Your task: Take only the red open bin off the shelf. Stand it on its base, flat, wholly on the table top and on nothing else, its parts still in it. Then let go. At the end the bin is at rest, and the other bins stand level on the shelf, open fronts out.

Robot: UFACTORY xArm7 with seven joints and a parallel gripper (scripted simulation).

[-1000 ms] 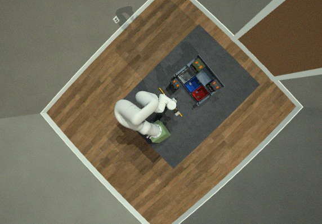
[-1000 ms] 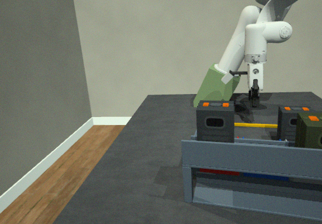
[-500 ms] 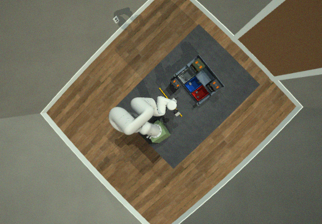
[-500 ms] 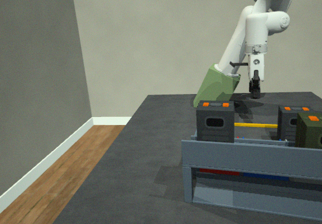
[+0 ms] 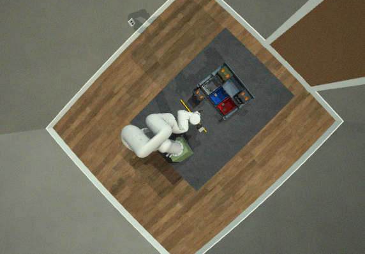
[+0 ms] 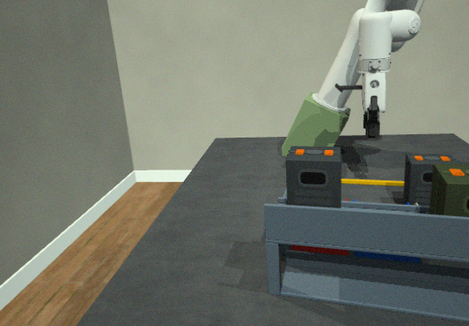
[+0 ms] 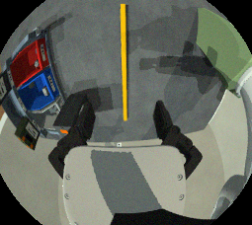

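Note:
The red open bin sits on the grey shelf, at its end, next to a blue bin. In the wrist view the red bin and the blue bin show at the left. From the exterior view a red strip and a blue strip show under the shelf top. My gripper is open and empty, above the table near a yellow bar, well apart from the shelf. It also shows in the exterior view and from above.
A dark case with orange clips stands on the shelf, with an olive one. Another dark case stands by the shelf's near side. The green robot base is on the table. A grey bin is also on the shelf.

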